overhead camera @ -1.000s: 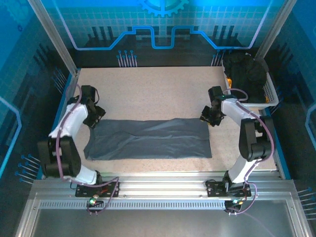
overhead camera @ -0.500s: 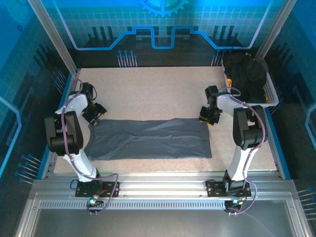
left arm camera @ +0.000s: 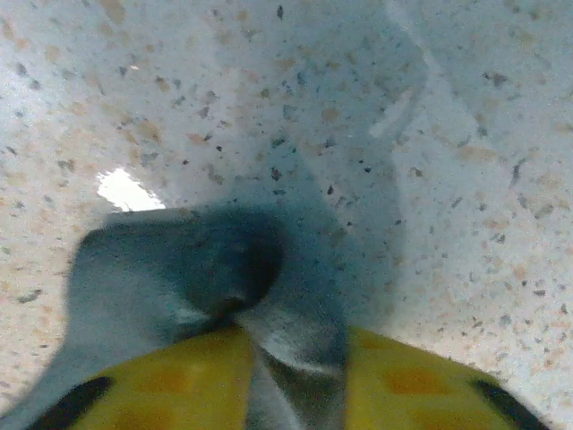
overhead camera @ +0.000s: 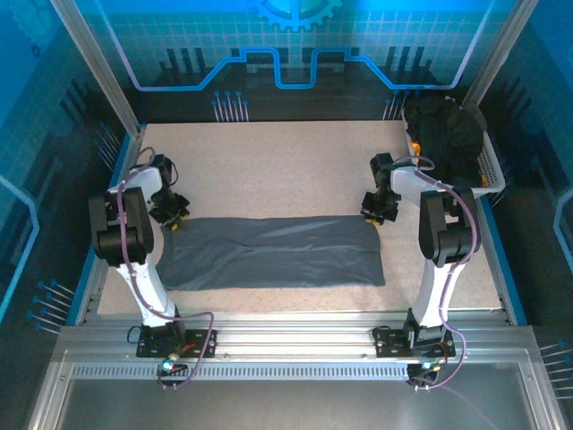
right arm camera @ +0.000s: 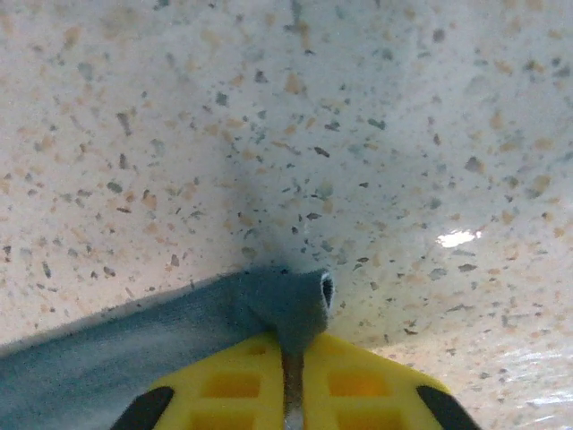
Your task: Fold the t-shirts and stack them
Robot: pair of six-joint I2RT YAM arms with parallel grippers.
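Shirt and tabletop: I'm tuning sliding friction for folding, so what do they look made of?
The shirt: soft matte knit cloth, probably cotton or a blend; it lies limp with shallow wrinkles and a rolled hem corner. The tabletop: hard speckled beige surface, like terrazzo-look laminate or stone; its faint sheen shows lamp glints.

T-shirt (overhead camera: 273,252) on table (overhead camera: 269,170), basket (overhead camera: 490,168) at far-right corner
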